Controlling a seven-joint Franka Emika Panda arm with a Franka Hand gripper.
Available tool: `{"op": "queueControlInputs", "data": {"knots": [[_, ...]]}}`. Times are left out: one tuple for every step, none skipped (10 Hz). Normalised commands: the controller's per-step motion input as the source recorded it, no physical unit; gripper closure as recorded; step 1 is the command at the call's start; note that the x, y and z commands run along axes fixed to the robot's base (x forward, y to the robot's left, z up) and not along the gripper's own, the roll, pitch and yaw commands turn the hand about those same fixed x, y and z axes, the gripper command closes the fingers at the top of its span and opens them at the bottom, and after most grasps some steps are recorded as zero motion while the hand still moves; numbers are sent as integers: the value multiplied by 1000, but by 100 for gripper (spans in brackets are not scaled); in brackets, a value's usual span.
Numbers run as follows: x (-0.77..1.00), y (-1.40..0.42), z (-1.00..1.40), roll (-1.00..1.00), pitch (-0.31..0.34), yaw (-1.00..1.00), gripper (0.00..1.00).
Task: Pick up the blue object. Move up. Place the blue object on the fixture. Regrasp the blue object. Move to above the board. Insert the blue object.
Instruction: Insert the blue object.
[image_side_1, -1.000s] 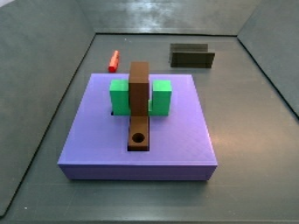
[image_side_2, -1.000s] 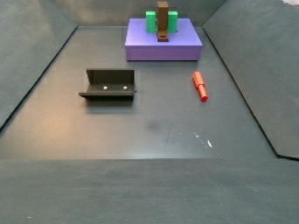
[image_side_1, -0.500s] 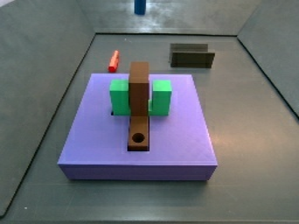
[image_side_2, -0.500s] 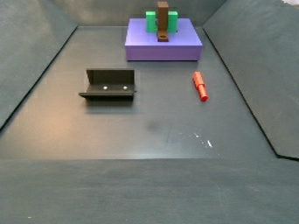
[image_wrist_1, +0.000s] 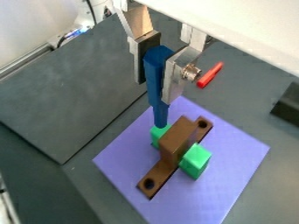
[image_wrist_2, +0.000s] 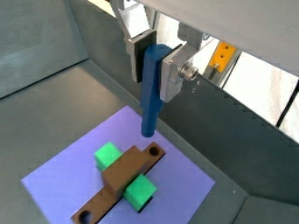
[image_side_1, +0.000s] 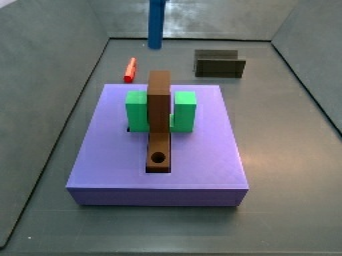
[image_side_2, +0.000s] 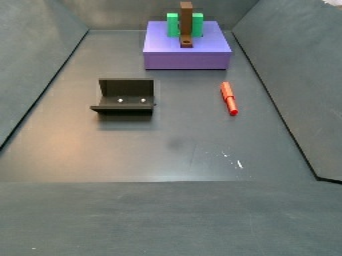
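Observation:
My gripper is shut on the blue object, a straight blue rod that hangs down between the silver fingers in both wrist views. The rod hangs above the near half of the board, a brown plank through a green block, with its hole at the near end. In a side view the rod's lower part shows at the top edge; the gripper itself is out of that view. The fixture stands empty on the floor, as a side view also shows.
The board and green block rest on a purple base. A red peg lies on the floor beside the base, also seen in a side view. Grey walls enclose the floor.
The blue object has come down into a side view from the top edge: absent one second ago, only its tip half a second ago, much more now.

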Motion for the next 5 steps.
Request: {"op": "queueControlInputs", "data": {"knots": [[0, -389, -357, -167, 0, 71, 100], [0, -369, -483, -44, -80, 191, 100], [0, -294, -554, -6, -106, 177, 100], [0, -209, -620, 0, -170, 189, 100], [0, -137, -634, 11, -199, 206, 100]]}}
